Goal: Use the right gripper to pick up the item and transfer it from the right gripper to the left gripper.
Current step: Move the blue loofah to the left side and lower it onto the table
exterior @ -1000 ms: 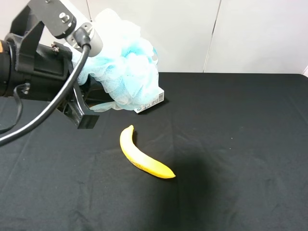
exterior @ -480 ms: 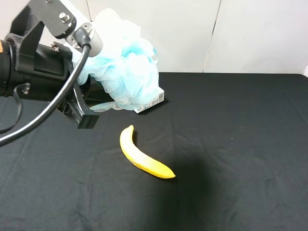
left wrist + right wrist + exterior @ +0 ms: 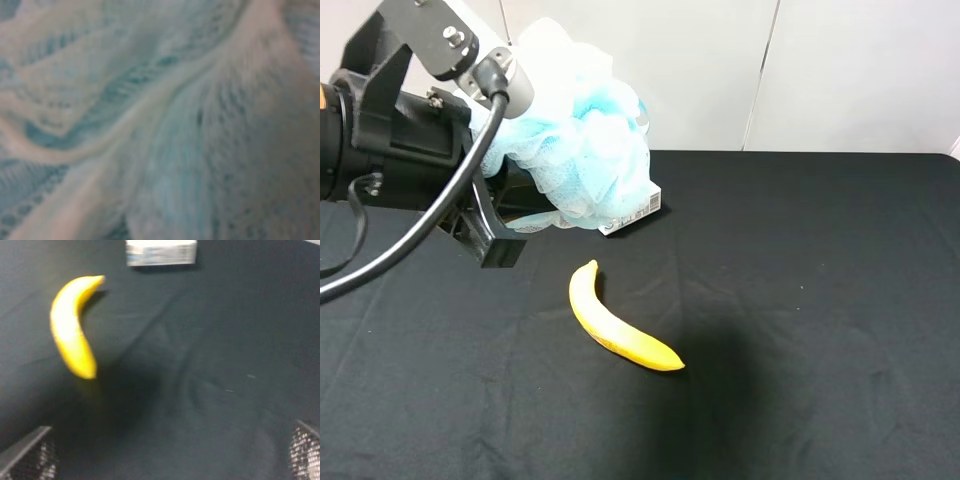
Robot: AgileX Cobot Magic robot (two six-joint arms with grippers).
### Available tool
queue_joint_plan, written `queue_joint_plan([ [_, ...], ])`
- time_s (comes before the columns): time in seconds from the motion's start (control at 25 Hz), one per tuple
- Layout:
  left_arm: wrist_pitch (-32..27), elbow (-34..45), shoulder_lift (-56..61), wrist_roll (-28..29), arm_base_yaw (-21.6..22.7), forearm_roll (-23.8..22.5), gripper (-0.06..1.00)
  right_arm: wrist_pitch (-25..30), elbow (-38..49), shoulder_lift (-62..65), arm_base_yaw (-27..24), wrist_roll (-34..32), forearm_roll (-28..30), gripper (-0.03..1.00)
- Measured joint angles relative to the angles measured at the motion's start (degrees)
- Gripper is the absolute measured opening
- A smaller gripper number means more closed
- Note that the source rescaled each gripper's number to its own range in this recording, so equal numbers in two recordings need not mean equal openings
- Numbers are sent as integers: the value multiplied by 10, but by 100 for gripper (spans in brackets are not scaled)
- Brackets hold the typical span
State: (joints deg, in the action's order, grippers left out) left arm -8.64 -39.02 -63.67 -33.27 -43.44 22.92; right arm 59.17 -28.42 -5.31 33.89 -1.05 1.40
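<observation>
The light-blue and white mesh bath pouf (image 3: 585,140) is held in the air at the upper left of the exterior view by my left gripper (image 3: 510,195), which is shut on it. One black finger (image 3: 495,240) shows below the pouf; the other is hidden behind it. In the left wrist view the pouf's netting (image 3: 160,120) fills the whole picture. My right gripper (image 3: 165,460) does not show in the exterior view. In the right wrist view its two fingertips (image 3: 27,455) sit far apart at the lower corners, open and empty above the black table.
A yellow banana (image 3: 620,325) lies mid-table and also shows in the right wrist view (image 3: 72,327). A small white-and-blue carton (image 3: 635,212) lies below the pouf, near the table's back edge; it also shows in the right wrist view (image 3: 160,252). The black cloth (image 3: 800,300) covers the table.
</observation>
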Motion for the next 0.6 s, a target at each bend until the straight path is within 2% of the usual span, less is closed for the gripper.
queue_joint_plan([
  [0.32, -4, 0, 0, 0, 0, 0, 1, -5, 2, 55, -185, 0, 0, 100],
  [0.44, -4, 0, 0, 0, 0, 0, 1, -5, 2, 55, -233, 0, -1, 100],
  [0.6, -4, 0, 0, 0, 0, 0, 1, -5, 2, 55, -269, 0, -2, 100],
])
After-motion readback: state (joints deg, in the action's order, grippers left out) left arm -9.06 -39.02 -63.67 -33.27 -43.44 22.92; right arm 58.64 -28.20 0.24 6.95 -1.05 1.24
